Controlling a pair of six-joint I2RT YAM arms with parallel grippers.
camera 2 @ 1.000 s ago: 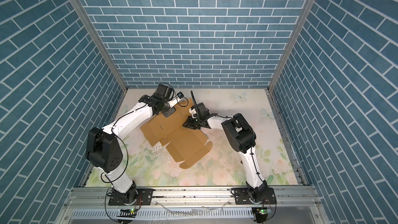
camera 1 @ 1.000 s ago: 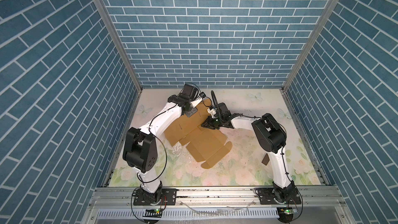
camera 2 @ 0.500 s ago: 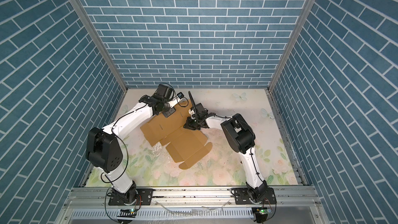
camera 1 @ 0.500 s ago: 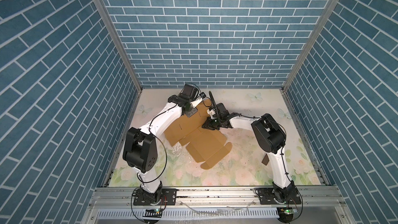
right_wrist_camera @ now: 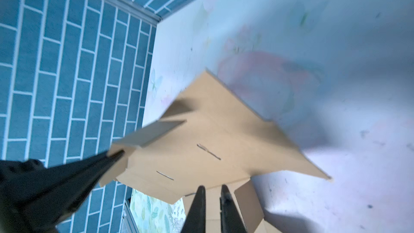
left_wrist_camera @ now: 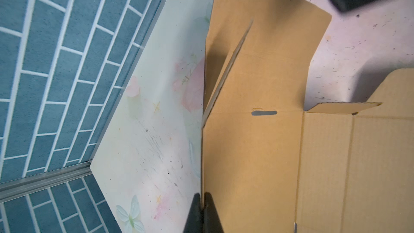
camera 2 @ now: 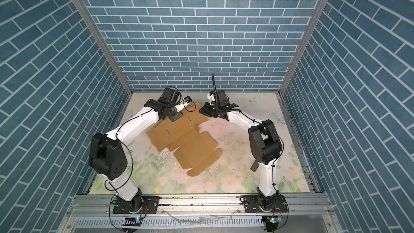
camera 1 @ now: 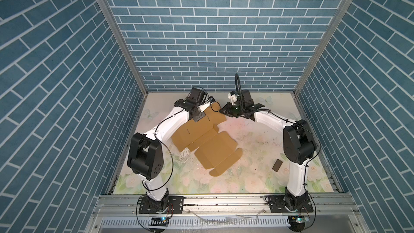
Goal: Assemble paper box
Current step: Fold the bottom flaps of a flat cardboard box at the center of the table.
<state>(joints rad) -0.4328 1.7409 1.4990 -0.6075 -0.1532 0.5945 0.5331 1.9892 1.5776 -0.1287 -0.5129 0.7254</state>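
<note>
The paper box (camera 1: 212,146) (camera 2: 190,146) is a flat tan die-cut sheet lying mid-table, its far end raised. My left gripper (camera 1: 211,102) (camera 2: 189,101) is at that far end. In the left wrist view its fingertips (left_wrist_camera: 197,200) are shut on the sheet's edge (left_wrist_camera: 257,153). My right gripper (camera 1: 222,111) (camera 2: 201,110) hovers by the box's far right corner. In the right wrist view its fingers (right_wrist_camera: 199,200) stand narrowly apart with nothing between them, and the lifted sheet (right_wrist_camera: 212,135) lies beyond.
A small dark brown chip (camera 1: 277,165) (camera 2: 253,167) lies on the floral mat beside the right arm's base link. Blue brick walls close in three sides, and a metal rail (camera 1: 224,200) runs along the near edge.
My right gripper has moved from over the sheet's middle toward the far wall, to the far right corner. The left gripper stays shut on the far edge.
</note>
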